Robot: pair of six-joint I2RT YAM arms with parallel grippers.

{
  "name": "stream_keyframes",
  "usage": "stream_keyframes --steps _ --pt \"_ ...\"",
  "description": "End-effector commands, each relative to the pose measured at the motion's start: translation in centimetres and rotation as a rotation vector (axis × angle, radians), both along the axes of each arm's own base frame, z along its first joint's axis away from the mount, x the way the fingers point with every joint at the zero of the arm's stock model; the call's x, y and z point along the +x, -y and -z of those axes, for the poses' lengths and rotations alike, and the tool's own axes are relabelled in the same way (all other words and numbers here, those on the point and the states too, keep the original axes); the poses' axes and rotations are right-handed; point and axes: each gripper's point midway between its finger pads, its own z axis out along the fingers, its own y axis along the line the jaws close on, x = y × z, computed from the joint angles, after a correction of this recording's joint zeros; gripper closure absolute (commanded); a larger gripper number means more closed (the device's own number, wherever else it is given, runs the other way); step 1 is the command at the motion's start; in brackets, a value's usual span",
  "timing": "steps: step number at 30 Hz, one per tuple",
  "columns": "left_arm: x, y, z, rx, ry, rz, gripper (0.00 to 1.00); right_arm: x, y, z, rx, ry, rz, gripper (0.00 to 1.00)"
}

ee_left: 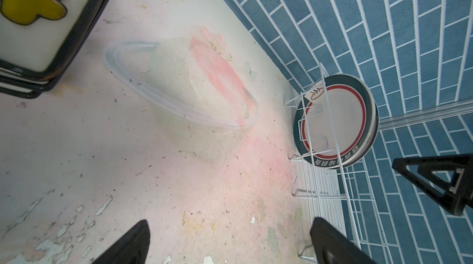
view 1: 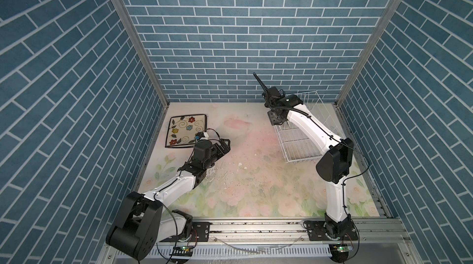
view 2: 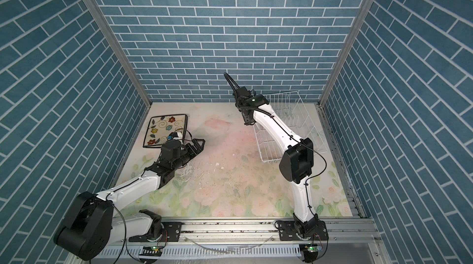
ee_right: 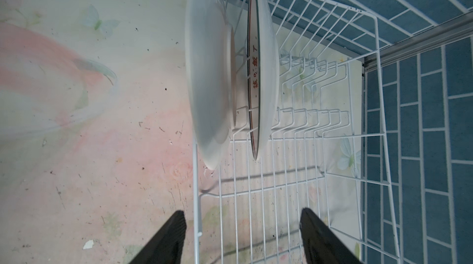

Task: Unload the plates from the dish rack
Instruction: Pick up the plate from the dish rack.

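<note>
White left arm (view 1: 170, 189) and right arm (view 1: 308, 125), black joints (view 1: 334, 163), black cables (view 1: 291, 109).

Flowered plate (view 1: 185, 131) on table (view 1: 243, 173); rack (view 1: 294, 145) opposite

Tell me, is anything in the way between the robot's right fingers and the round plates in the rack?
Nothing visible blocks them. In the right wrist view, the right gripper is open and faces the two round plates standing in the dish rack. Only the rack's low wires lie between.
</note>
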Motion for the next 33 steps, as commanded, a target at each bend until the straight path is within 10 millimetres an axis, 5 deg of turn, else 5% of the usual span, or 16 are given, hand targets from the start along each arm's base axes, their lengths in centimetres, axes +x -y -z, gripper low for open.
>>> stream_keyframes --steps 1,12,33 --pt "-0.1 0.4 0.4 -0.019 0.002 0.008 0.0 0.0 0.1 0.0 -0.089 -0.019 -0.011 0.3" --pt "-0.5 0.7 2.4 -0.04 -0.039 0.016 0.0 2.3 -1.6 1.3 -0.134 0.01 -0.034 0.42" --pt "-1.0 0.5 1.5 -0.04 -0.031 0.016 0.0 5.9 -1.7 3.1 -0.216 0.078 -0.036 0.63"
